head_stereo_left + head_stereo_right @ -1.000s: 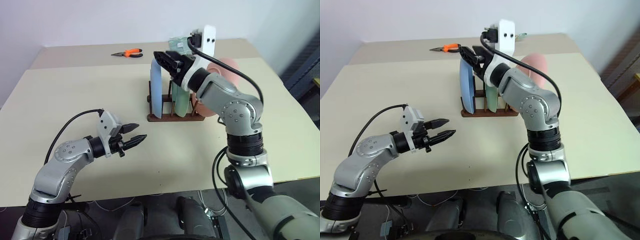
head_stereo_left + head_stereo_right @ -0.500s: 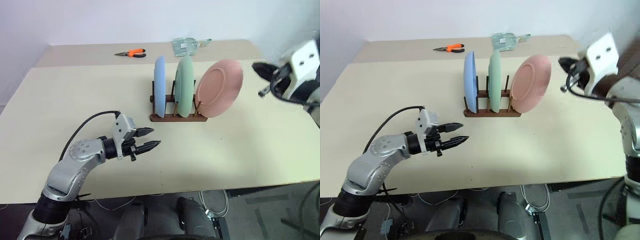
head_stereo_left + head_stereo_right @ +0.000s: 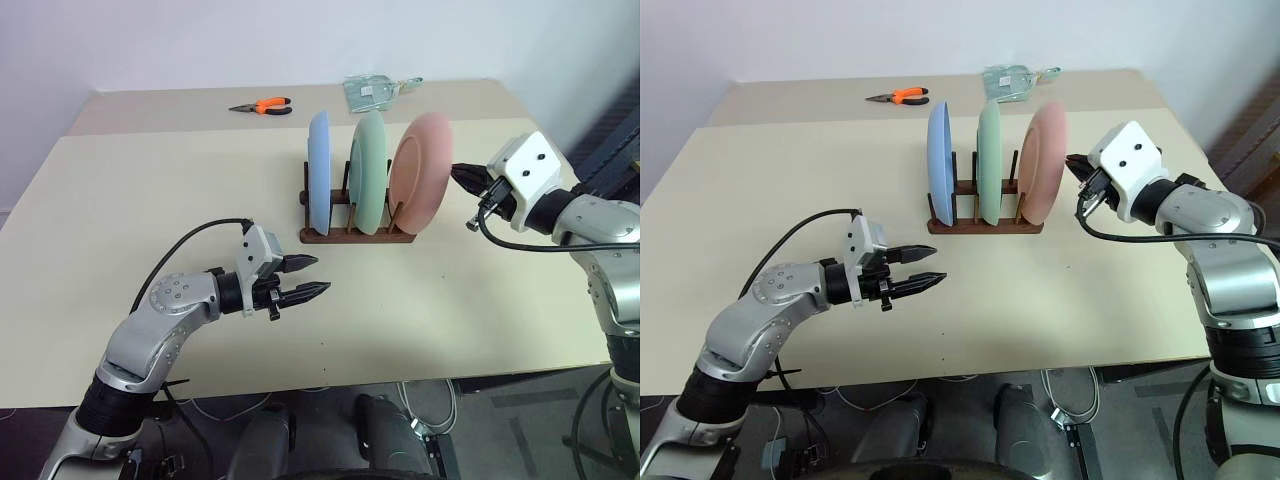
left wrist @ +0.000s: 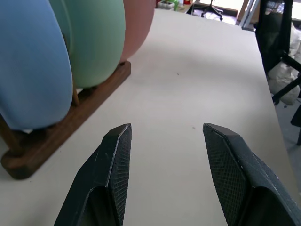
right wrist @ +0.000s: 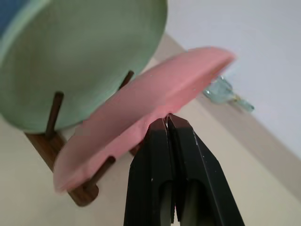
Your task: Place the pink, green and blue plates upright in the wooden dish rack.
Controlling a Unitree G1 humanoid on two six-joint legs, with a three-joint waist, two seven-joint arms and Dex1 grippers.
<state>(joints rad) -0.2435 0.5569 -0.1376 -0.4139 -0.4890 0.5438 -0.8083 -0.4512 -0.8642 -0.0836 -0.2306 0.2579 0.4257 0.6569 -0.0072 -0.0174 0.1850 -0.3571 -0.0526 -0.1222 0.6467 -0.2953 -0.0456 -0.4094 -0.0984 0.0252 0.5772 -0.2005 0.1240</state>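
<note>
The wooden dish rack (image 3: 355, 236) stands at the middle of the table and holds all three plates on edge. The blue plate (image 3: 318, 172) is at its left end, the green plate (image 3: 371, 172) in the middle and the pink plate (image 3: 421, 175) at its right end. The right gripper (image 3: 460, 178) is shut and empty, level, just right of the pink plate. In the right wrist view the right gripper (image 5: 167, 117) has its tips against the pink plate (image 5: 141, 106). The left gripper (image 3: 308, 277) is open and empty, low over the table in front of the rack.
Orange-handled pliers (image 3: 262, 105) and a small clear dustpan lie at the back of the table. Bare tabletop (image 3: 150, 190) stretches left of the rack and in front of it. The table's right edge runs near my right arm.
My right arm swung away from over the rack to the right, shut its fingers and came down beside the pink plate. That plate leaned right and now stands straighter. The left gripper edged right.
</note>
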